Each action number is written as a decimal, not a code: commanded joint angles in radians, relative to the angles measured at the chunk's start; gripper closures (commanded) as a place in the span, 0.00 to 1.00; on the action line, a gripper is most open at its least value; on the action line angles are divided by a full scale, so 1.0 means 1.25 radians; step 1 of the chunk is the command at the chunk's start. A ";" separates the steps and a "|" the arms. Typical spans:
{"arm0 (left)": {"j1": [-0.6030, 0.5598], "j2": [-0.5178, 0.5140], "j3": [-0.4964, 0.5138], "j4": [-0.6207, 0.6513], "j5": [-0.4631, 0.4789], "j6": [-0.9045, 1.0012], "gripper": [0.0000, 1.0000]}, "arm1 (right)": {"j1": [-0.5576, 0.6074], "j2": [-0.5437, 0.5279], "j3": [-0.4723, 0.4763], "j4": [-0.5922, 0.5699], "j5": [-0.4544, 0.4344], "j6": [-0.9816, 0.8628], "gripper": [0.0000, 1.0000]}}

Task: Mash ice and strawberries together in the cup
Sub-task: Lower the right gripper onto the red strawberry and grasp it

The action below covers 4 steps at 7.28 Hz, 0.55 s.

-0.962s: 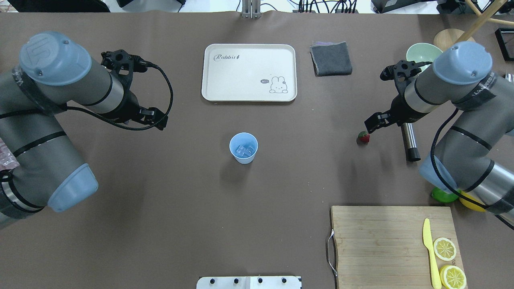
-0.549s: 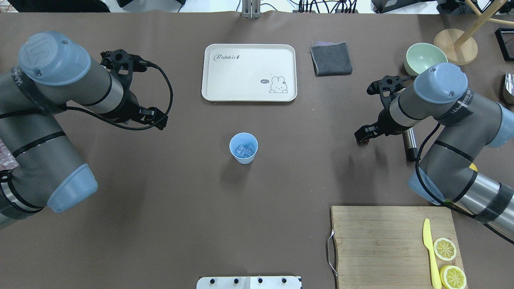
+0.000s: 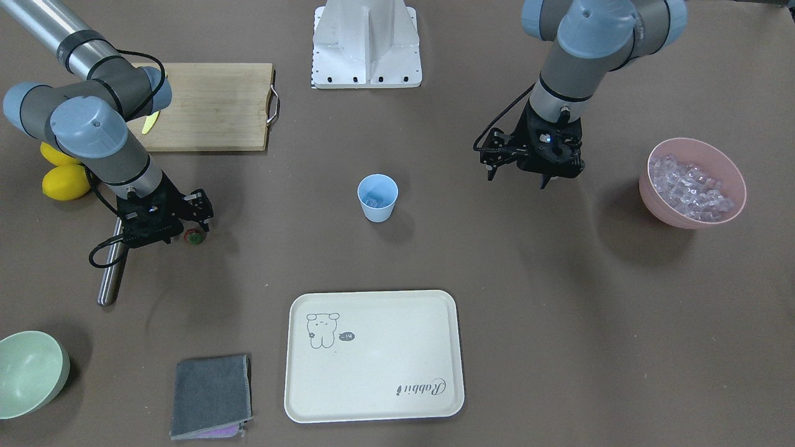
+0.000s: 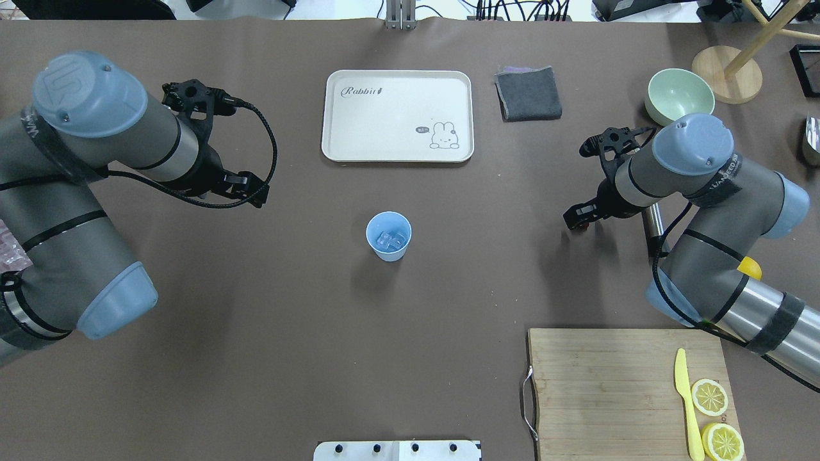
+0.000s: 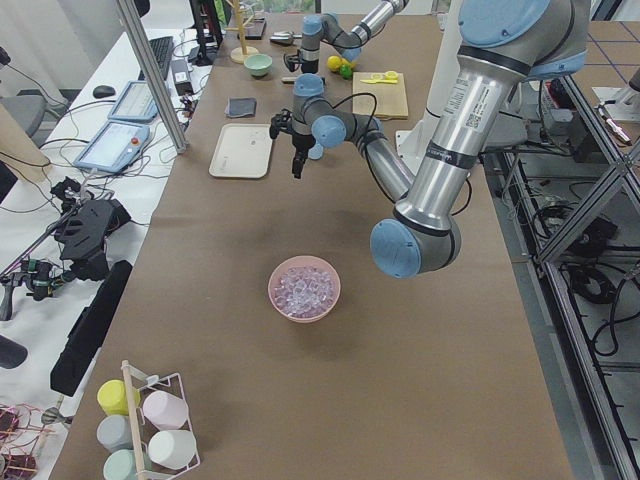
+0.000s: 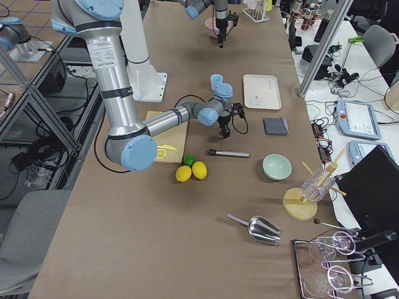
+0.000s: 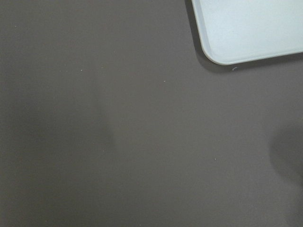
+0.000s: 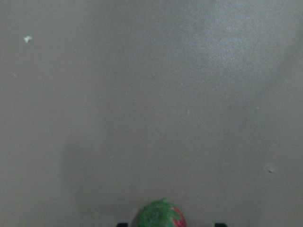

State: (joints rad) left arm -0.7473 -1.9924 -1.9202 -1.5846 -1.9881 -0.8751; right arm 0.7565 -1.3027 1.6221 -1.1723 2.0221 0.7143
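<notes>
A brown table [image 4: 256,358] with a robot arm at each side. The light blue cup [image 4: 388,235] stands upright near the middle, with a few cubes of ice [image 4: 391,240] in the bottom. Well off to the robot's right, the strawberry [image 8: 158,215] lies on the bare table. The right gripper [image 4: 576,222] is low over it. The wrist camera shows the green cap between jaws that stand apart on either side, so the claw is released and grasps nothing yet. The left gripper [image 3: 539,169] hangs over bare table between the cup and a pink bowl [image 3: 692,144] heaped with more ice; its jaws are spread wide. The berry looks small, light and probably soft — likely to bruise or roll if pinched hard or off-centre. A gentle squeeze across its widest part, just under the leaves, seems the safest hold. The ice would be hard and slick, and the light cup could tip if nudged.
</notes>
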 commanded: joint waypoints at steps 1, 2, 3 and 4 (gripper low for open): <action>0.000 0.001 0.000 0.000 0.000 -0.001 0.03 | 0.000 0.003 -0.002 0.001 0.001 -0.004 1.00; -0.001 0.001 -0.002 0.000 -0.001 0.002 0.03 | 0.001 0.004 0.004 0.001 0.005 0.000 1.00; -0.006 0.003 -0.014 0.002 -0.004 0.009 0.03 | 0.003 0.028 0.015 -0.007 0.006 0.004 1.00; -0.039 0.036 -0.025 0.001 -0.009 0.047 0.03 | 0.003 0.049 0.052 -0.034 0.007 0.007 1.00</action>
State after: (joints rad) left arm -0.7627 -1.9791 -1.9357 -1.5830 -1.9929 -0.8554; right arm 0.7597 -1.2713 1.6468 -1.1856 2.0287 0.7181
